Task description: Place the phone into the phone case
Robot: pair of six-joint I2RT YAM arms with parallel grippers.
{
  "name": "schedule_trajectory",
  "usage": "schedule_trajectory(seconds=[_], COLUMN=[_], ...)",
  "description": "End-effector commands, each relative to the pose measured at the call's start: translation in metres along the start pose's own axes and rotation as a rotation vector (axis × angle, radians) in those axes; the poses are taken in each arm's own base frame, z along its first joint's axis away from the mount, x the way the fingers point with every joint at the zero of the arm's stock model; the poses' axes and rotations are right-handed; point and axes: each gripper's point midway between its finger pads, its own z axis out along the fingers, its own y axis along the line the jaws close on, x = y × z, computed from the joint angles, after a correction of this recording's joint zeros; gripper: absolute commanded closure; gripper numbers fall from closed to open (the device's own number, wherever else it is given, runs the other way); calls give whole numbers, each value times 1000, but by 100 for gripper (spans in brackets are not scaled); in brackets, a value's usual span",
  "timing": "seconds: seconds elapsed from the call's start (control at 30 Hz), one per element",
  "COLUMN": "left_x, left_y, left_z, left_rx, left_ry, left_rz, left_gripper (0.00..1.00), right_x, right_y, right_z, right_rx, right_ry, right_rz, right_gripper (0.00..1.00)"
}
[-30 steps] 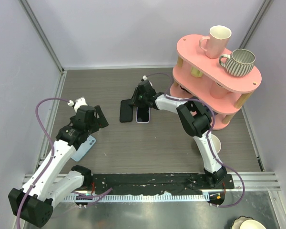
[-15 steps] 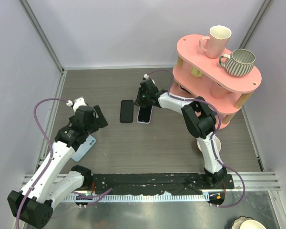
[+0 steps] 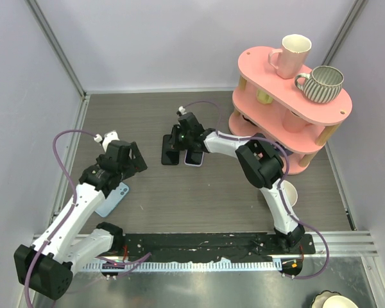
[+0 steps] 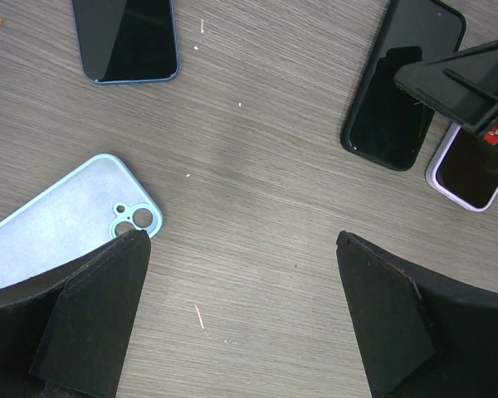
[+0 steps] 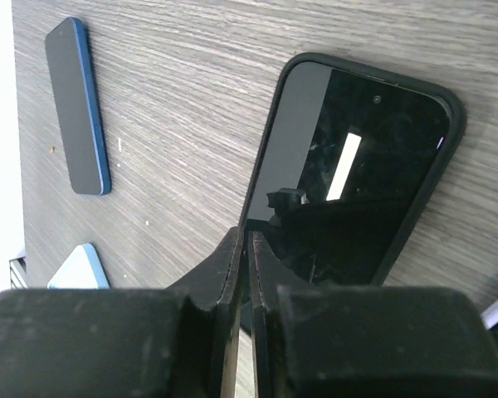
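Top external: right gripper point(image 3: 178, 140) pinched shut, empty, tips at the black phone point(image 3: 170, 151), lying flat in its black case point(image 5: 456, 108). Left wrist: left gripper point(image 4: 242, 242) gaping, idle. Right wrist: press straight down along that edge, no sliding!

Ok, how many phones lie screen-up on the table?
3: a blue phone by the left arm, a black phone mid-table, and a lilac phone just right of it. Others may be hidden.
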Motion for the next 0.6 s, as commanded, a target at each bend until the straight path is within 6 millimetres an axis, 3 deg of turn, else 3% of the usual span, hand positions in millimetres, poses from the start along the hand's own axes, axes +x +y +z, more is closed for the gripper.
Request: schedule_trajectory(seconds=[0.0, 0.2, 0.33, 0.43, 0.47, 0.53, 0.57], left_x=[-17, -11, -9, -13, -18, -20, -22], left_y=[-8, -5, -5, 0, 5, 5, 9], left_z=[-4, 0, 9, 13, 16, 20, 23], left_rx=[19, -12, -25, -25, -31, -8, -23], left_ry=[-46, -4, 40, 78, 73, 90, 97], left_rz=[-47, -43, -64, -128, -161, -201, -223], left_gripper=[0, 0, 0, 0, 0, 0, 0], right_x=[-26, -10, -12, -26, -37, -41, -46], right_y=[8, -17, -10, 18, 31, 32, 35], right_z=[14, 31, 28, 9, -7, -21, -39], right_rx=[-40, 28, 8, -69, -84, -62, -41], right_ry=[-96, -54, -41, -61, -80, -104, -115], right_rz=[0, 35, 24, -2, -23, -35, -65], right_gripper=[88, 88, 88, 87, 87, 85, 84])
